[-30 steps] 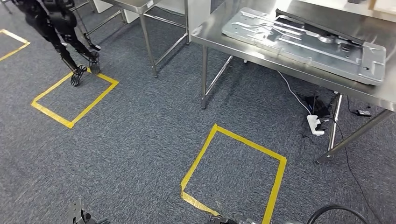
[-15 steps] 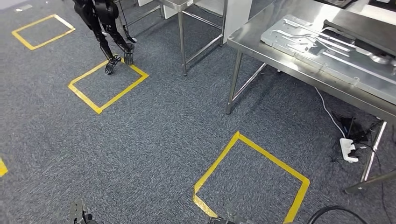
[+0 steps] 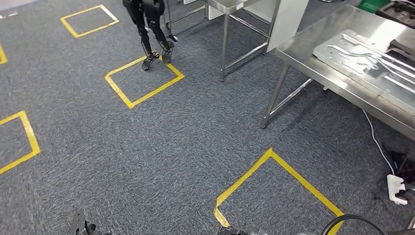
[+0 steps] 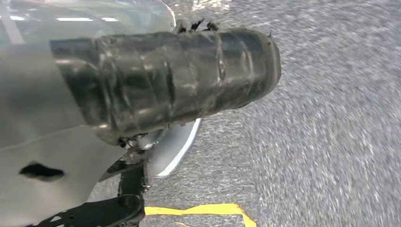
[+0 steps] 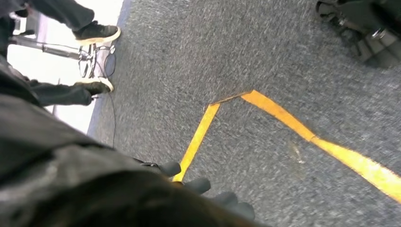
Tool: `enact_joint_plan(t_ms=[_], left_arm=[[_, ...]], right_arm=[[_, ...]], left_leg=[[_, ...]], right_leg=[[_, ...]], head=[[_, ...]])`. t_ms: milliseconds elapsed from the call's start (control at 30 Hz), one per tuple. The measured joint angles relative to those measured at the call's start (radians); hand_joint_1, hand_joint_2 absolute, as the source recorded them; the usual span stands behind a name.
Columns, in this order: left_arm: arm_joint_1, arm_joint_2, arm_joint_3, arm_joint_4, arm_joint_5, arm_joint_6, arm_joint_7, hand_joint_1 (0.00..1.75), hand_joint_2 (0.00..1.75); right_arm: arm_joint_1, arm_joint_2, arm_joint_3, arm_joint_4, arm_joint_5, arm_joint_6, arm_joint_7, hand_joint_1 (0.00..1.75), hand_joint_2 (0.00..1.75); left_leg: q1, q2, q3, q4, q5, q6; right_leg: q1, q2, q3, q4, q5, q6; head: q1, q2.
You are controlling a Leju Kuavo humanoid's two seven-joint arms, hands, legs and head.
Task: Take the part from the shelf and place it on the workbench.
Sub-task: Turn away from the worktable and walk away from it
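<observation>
The left wrist view shows the left hand [image 4: 161, 85] beside the robot's own grey body shell, grip unclear; the right hand's fingers [image 5: 198, 185] hang above yellow tape [image 5: 283, 118], their hold hidden.

Both arms hang low at the robot's sides. In the head view, small dark parts of each arm poke up at the lower edge, left and right. From the left wrist, the left hand [image 4: 165, 90] appears as a dark ribbed cover lying beside the robot's own grey body shell; its fingers are hidden, so the grasp cannot be judged. From the right wrist, the right hand [image 5: 203, 187] points toward the carpet, dark fingertips [image 5: 169, 168] side by side, with nothing in them.
</observation>
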State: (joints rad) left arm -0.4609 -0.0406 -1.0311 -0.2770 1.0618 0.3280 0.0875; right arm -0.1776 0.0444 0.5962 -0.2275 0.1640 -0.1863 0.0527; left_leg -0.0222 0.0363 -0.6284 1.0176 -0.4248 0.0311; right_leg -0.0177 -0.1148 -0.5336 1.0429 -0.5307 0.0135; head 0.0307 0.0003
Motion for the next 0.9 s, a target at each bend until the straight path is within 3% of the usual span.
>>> enact_joint_plan(t_ms=[67, 133, 167, 200, 233, 267, 333, 400, 433, 467, 500, 567, 633, 700, 733, 800, 833, 900], left_arm=[[-0.001, 0.000, 0.000, 0.000, 0.009, -0.004, 0.013, 0.00, 0.00], [-0.003, 0.000, 0.000, 0.000, 0.013, -0.009, 0.030, 0.00, 0.00], [-0.003, -0.001, 0.000, 0.000, 0.014, -0.010, 0.037, 0.00, 0.00], [-0.001, -0.001, 0.000, 0.000, 0.015, -0.010, 0.042, 0.00, 0.00], [0.001, -0.001, 0.000, 0.000, 0.015, -0.010, 0.045, 0.00, 0.00], [0.003, -0.001, 0.000, 0.000, 0.016, -0.011, 0.047, 0.00, 0.00], [0.003, -0.001, 0.000, 0.000, 0.017, -0.012, 0.047, 0.00, 0.00], [0.002, 0.000, 0.000, 0.000, 0.018, -0.012, 0.049, 0.00, 0.00], [0.003, 0.000, 0.000, 0.000, 0.018, -0.012, 0.050, 0.00, 0.00], [0.004, 0.001, 0.000, 0.000, 0.018, -0.012, 0.051, 0.00, 0.00], [0.006, 0.003, 0.000, 0.000, 0.018, -0.011, 0.052, 0.00, 0.00], [0.006, 0.006, 0.000, 0.000, 0.017, -0.010, 0.054, 0.00, 0.00], [0.003, 0.006, 0.000, 0.000, 0.016, -0.011, 0.056, 0.00, 0.00], [0.004, 0.006, 0.000, 0.000, 0.014, -0.011, 0.058, 0.00, 0.00], [0.006, 0.006, 0.000, 0.000, 0.014, -0.011, 0.059, 0.00, 0.00], [0.006, 0.006, 0.000, 0.000, 0.015, -0.010, 0.060, 0.00, 0.00], [0.004, 0.006, 0.000, 0.000, 0.016, -0.010, 0.060, 0.00, 0.00], [0.000, 0.006, 0.000, 0.000, 0.018, -0.010, 0.059, 0.00, 0.00]], right_arm=[[-0.003, 0.000, 0.000, 0.000, 0.000, 0.002, 0.000, 0.00, 0.00], [-0.004, -0.001, 0.000, 0.000, 0.000, 0.006, 0.000, 0.00, 0.00], [-0.003, -0.001, 0.000, 0.000, 0.000, 0.009, 0.001, 0.00, 0.00], [-0.001, -0.001, 0.000, 0.000, 0.000, 0.011, 0.001, 0.00, 0.00], [0.000, -0.001, 0.000, 0.000, 0.000, 0.012, 0.001, 0.00, 0.00], [0.001, -0.001, 0.000, 0.000, 0.000, 0.012, 0.002, 0.00, 0.00], [0.000, -0.003, 0.001, 0.000, 0.000, 0.013, 0.002, 0.00, 0.00], [-0.001, -0.004, 0.001, 0.001, 0.000, 0.014, 0.003, 0.00, 0.00], [-0.002, -0.004, 0.001, 0.001, -0.001, 0.014, 0.003, 0.00, 0.00], [-0.003, -0.003, 0.001, 0.001, -0.001, 0.015, 0.003, 0.00, 0.00], [-0.004, -0.003, 0.001, 0.001, -0.002, 0.015, 0.003, 0.00, 0.00], [-0.004, -0.002, 0.001, 0.001, -0.002, 0.014, 0.004, 0.00, 0.00], [-0.004, -0.003, 0.001, 0.001, -0.002, 0.014, 0.004, 0.00, 0.00], [-0.003, -0.003, 0.001, 0.001, -0.002, 0.015, 0.004, 0.00, 0.00], [-0.003, -0.003, 0.001, 0.001, -0.002, 0.015, 0.004, 0.00, 0.00], [-0.003, -0.003, 0.001, 0.001, -0.002, 0.015, 0.004, 0.00, 0.00], [-0.004, -0.003, 0.001, 0.001, -0.002, 0.015, 0.004, 0.00, 0.00], [-0.005, -0.003, 0.002, 0.001, -0.002, 0.015, 0.004, 0.00, 0.00]], left_leg=[[0.009, -0.022, 0.017, -0.019, 0.006, 0.009], [0.013, -0.044, 0.021, -0.023, 0.007, 0.017], [0.013, -0.057, 0.021, -0.022, 0.006, 0.018], [0.014, -0.072, 0.021, -0.020, 0.003, 0.019], [0.015, -0.088, 0.021, -0.015, 0.001, 0.017], [0.017, -0.104, 0.021, -0.009, -0.004, 0.014], [0.021, -0.131, 0.015, 0.012, -0.017, 0.002], [0.021, -0.154, 0.003, 0.028, -0.026, -0.012], [0.022, -0.165, -0.002, 0.030, -0.026, -0.018], [0.023, -0.175, -0.006, 0.029, -0.024, -0.023], [0.023, -0.167, -0.008, 0.031, -0.024, -0.027], [0.020, -0.114, -0.030, 0.073, -0.046, -0.037], [0.022, -0.057, -0.087, 0.188, -0.098, -0.047], [0.027, -0.045, -0.145, 0.291, -0.129, -0.052], [0.027, -0.044, -0.152, 0.297, -0.119, -0.053], [0.026, -0.029, -0.103, 0.194, -0.052, -0.045], [0.020, -0.005, -0.067, 0.123, -0.024, -0.036], [0.008, 0.032, -0.019, 0.032, 0.001, -0.020]], right_leg=[[0.000, 0.049, -0.018, 0.047, -0.029, 0.007], [-0.002, 0.100, -0.084, 0.168, -0.079, 0.009], [-0.002, 0.108, -0.121, 0.226, -0.094, 0.011], [-0.003, 0.110, -0.147, 0.258, -0.092, 0.014], [-0.005, 0.112, -0.157, 0.254, -0.070, 0.016], [-0.007, 0.115, -0.147, 0.212, -0.031, 0.019], [-0.017, 0.152, -0.106, 0.093, 0.033, 0.023], [-0.021, 0.189, -0.082, 0.039, 0.044, 0.016], [-0.020, 0.192, -0.080, 0.038, 0.039, 0.009], [-0.020, 0.179, -0.078, 0.038, 0.040, 0.000], [-0.020, 0.168, -0.075, 0.035, 0.041, -0.007], [-0.023, 0.144, -0.068, 0.029, 0.042, -0.021], [-0.019, 0.118, -0.062, 0.027, 0.038, -0.029], [-0.017, 0.091, -0.058, 0.027, 0.033, -0.031], [-0.017, 0.078, -0.055, 0.027, 0.029, -0.031], [-0.016, 0.054, -0.044, 0.027, 0.021, -0.029], [-0.014, 0.043, -0.037, 0.026, 0.017, -0.027], [-0.010, 0.021, -0.025, 0.021, 0.009, -0.019]], head=[[0.001, 0.000], [0.001, 0.000], [0.001, 0.000], [0.001, 0.000], [0.001, 0.000], [0.001, 0.000], [0.002, 0.000], [0.001, 0.000], [0.001, 0.000], [0.000, 0.000], [0.001, 0.000], [-0.002, 0.000], [-0.004, 0.000], [-0.004, 0.000], [-0.004, 0.000], [-0.004, 0.000], [-0.004, 0.000], [-0.003, 0.000]])
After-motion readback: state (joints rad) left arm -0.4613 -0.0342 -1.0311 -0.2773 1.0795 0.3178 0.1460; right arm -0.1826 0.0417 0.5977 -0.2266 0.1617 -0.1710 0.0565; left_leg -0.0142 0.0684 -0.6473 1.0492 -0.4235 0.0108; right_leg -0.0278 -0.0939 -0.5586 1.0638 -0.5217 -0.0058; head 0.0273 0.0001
